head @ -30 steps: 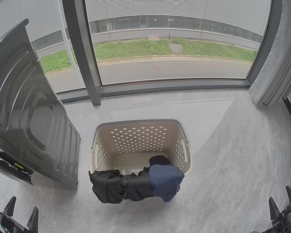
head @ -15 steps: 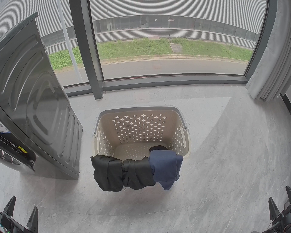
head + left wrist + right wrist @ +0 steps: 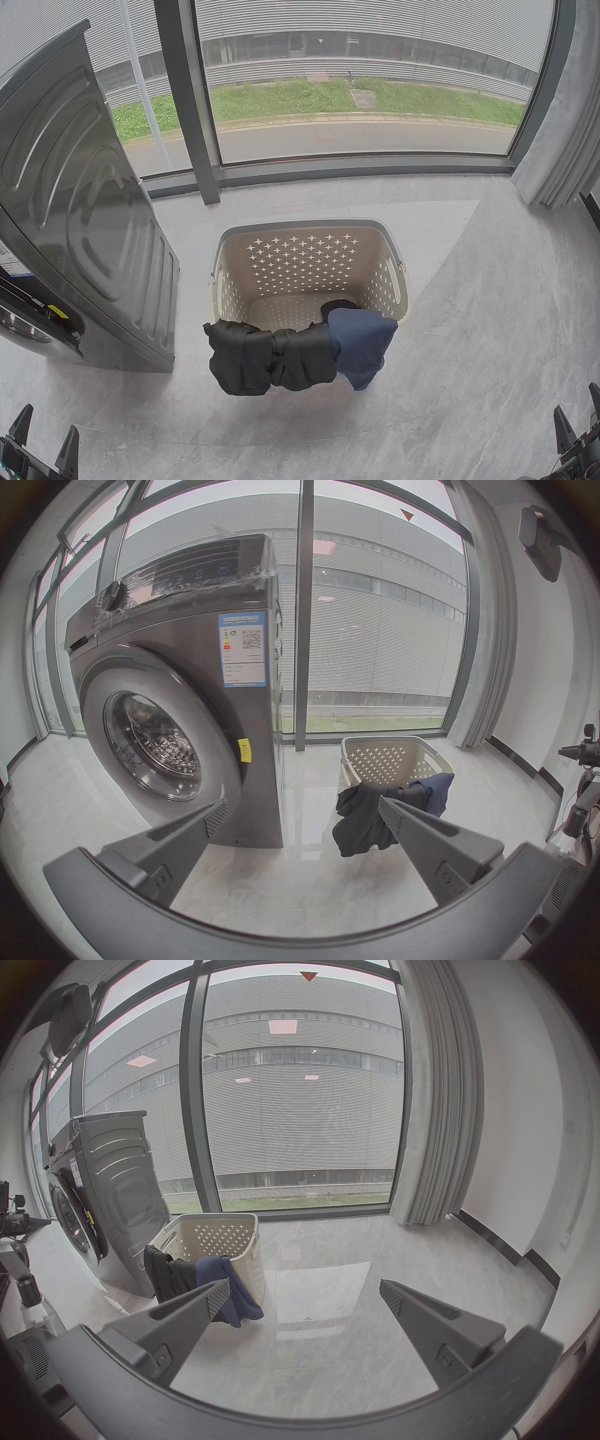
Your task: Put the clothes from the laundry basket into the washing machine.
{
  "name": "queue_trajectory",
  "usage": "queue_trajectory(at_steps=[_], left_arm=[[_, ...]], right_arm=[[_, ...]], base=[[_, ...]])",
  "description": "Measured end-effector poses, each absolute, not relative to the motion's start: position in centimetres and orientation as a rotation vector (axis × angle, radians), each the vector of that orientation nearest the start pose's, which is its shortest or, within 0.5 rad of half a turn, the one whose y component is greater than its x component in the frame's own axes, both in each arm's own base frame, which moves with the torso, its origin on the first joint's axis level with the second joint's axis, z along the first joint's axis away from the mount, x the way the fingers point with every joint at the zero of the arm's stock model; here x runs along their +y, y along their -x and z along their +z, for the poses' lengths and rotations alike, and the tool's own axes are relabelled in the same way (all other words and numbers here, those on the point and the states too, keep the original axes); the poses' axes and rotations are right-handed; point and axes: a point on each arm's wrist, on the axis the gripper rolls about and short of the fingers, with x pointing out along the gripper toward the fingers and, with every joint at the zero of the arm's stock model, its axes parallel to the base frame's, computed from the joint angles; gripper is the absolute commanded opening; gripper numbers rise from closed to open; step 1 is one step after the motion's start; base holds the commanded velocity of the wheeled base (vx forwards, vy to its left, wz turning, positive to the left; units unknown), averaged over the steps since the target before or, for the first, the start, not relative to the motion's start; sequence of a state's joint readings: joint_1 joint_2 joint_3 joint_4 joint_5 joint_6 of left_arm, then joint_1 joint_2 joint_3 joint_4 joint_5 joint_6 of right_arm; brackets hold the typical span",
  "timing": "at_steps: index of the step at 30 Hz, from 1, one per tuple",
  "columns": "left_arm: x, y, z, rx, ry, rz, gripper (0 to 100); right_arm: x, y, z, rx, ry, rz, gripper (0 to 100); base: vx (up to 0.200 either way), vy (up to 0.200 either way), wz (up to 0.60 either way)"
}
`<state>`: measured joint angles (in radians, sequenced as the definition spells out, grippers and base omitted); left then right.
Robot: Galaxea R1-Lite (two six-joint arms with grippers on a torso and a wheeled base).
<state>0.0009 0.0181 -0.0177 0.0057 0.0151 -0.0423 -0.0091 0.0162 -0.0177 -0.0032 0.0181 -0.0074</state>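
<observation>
Two garments hang over the near rim of the laundry basket in the head view. The black garment lies on the washing machine side and touches the blue garment. The basket stands on the floor, near the machine. The left pincer and right pincer sit low at the near corners, both released and empty, well apart from the basket.

Left wrist view: the spread left pincer faces the floor between the machine and the basket, with the basket beside the machine.

Right wrist view: the spread right pincer faces the floor between the basket and a curtain.
</observation>
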Motion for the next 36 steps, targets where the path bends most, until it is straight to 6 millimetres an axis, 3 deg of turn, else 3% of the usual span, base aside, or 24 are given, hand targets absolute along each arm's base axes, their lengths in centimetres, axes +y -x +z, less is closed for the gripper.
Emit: queue_trajectory(at_steps=[13, 19, 31, 36], left_arm=[[0.03, 2.27, 8.02, 0.006, 0.043, 0.017, 100], [0.03, 2.27, 8.02, 0.006, 0.043, 0.016, 100], [0.03, 2.27, 8.02, 0.006, 0.042, 0.017, 100], [0.03, 2.27, 8.02, 0.006, 0.043, 0.016, 100]], right_arm=[[0.06, 2.29, 8.10, -0.004, 0.008, 0.009, 100], [0.06, 2.29, 8.10, -0.004, 0.009, 0.009, 100], [0.06, 2.29, 8.11, -0.005, 0.008, 0.009, 100], [0.06, 2.29, 8.11, -0.005, 0.008, 0.008, 100]], base=[[0.000, 0.200, 0.00], [0.000, 0.000, 0.00], [-0.200, 0.000, 0.00], [0.000, 0.080, 0.00]])
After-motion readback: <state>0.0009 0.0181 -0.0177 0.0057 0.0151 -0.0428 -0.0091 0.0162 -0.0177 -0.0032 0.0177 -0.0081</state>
